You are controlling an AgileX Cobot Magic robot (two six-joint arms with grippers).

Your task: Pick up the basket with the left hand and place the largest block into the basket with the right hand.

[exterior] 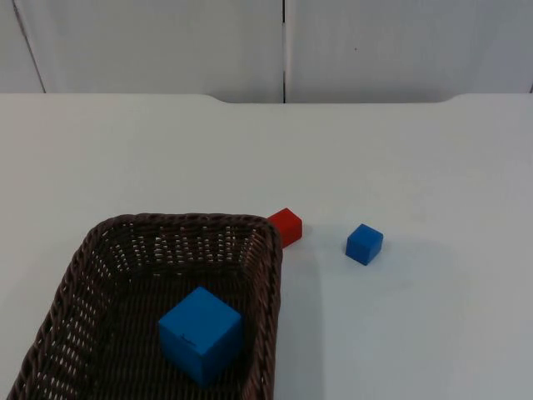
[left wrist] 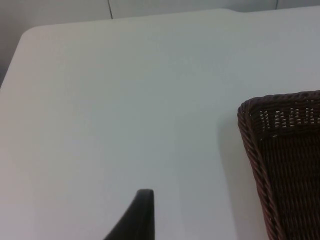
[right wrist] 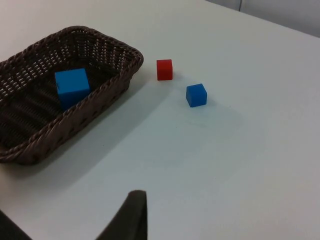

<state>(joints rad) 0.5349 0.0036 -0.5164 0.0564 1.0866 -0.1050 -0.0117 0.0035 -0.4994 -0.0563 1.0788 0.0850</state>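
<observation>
Left hand: one black fingertip seen in the left wrist view, over bare table beside the basket's corner; it holds nothing that can be seen, and whether its fingers are spread or closed cannot be told; judged to be waiting clear of the basket.
Right hand: two black fingertips seen in the right wrist view, above bare table and well apart from basket and blocks; nothing in its grip that can be seen; how far open it is cannot be told.
Table: white; carries the basket and both loose blocks.
Basket: dark brown wicker, rectangular; stands on the table, gripped by neither hand; its far right corner just beside the red block.
Large blue block: largest of the three; lies inside the basket, turned slightly askew to the walls; the placing appears done.
Small blue block: on the table, apart from the basket, near the red block.
Red block: smallest; just beside the basket rim, whether touching cannot be told.
Step in hand, as judged: retreat; keep both hands high and away from the rim, so the basket is not nudged against the red block.
</observation>
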